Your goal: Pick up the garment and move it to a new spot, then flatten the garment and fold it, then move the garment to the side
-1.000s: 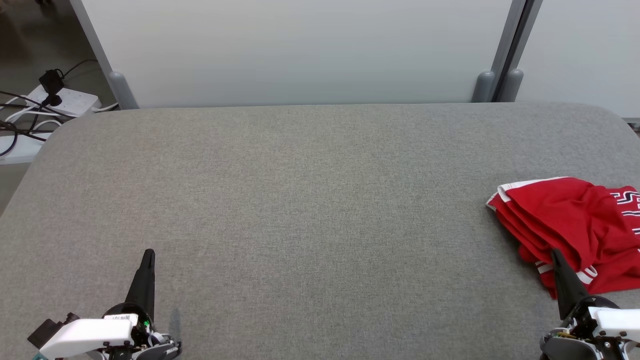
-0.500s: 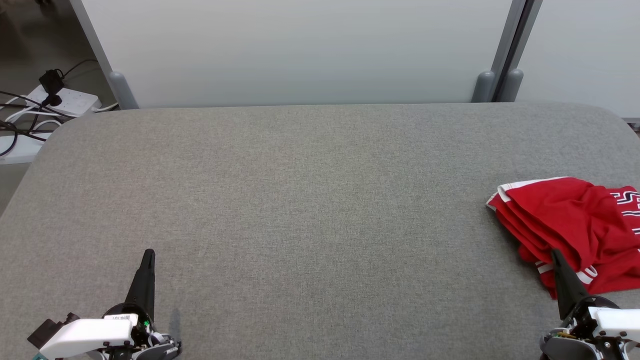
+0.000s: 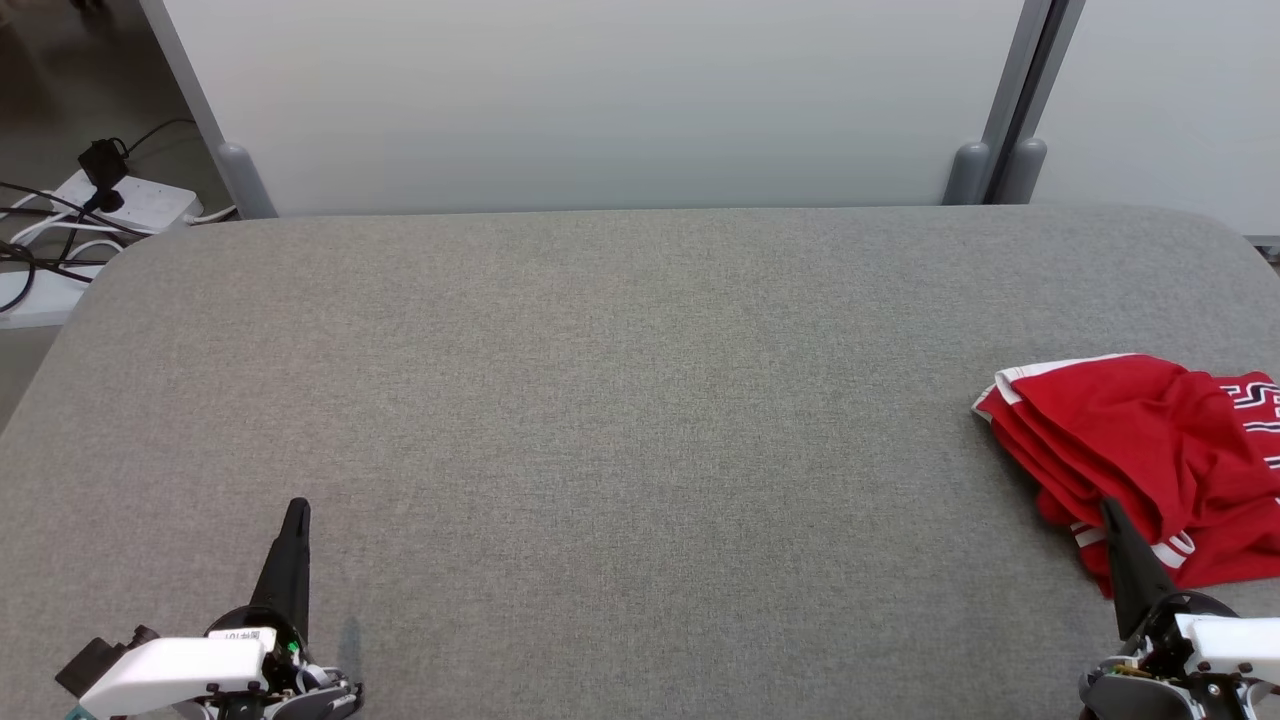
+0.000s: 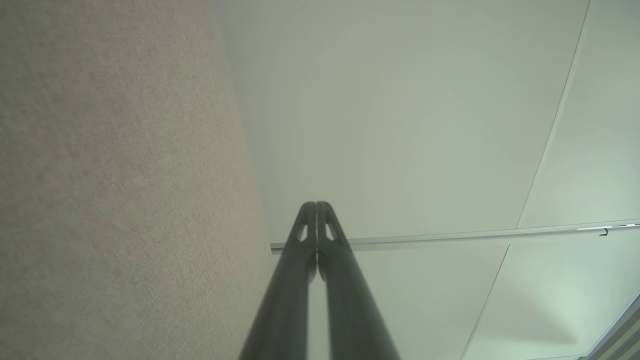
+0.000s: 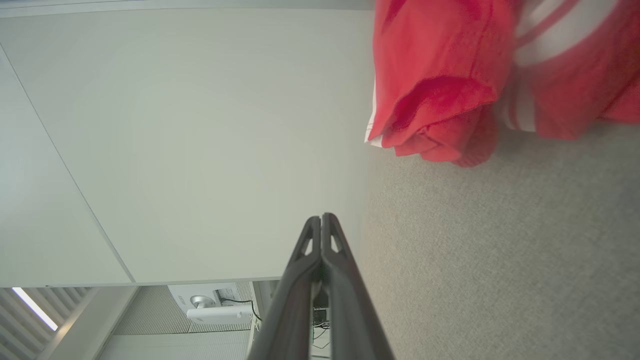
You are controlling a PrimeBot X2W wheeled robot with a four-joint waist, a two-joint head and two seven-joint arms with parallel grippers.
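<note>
**Figure. Garment and grippers, head and wrist views.** We see the red knit garment with white striped trim (image 3: 1150,450) lying on the grey fabric-covered tabletop (image 3: 620,400). It sits against the right edge, nearer the near-right corner than the far one, and part of it runs past the head view's right border. It lies in several stacked layers whose edges step back at its left side, and its top is rumpled rather than smooth.

The left gripper (image 3: 297,512) sits by the near edge towards the near-left corner. Its two long dark fingers are pressed together tip to tip with nothing between them.

The right gripper (image 3: 1108,508) sits by the near edge towards the near-right corner and points at the garment's near-left corner. In the head view its tip overlaps the cloth. In the right wrist view the same gripper (image 5: 321,218) is fully closed on nothing, and the garment (image 5: 440,75) lies ahead and off to one side, apart from the tips.

We read both arms as parked. They are drawn back to the near edge and flank the middle of the tabletop, where a garment would be spread.

The scene fits two stages: a folded garment already set at the side, or a loose heap waiting to be carried elsewhere. The layering suggests the first and the rumpling the second, so we cannot decide.
</note>
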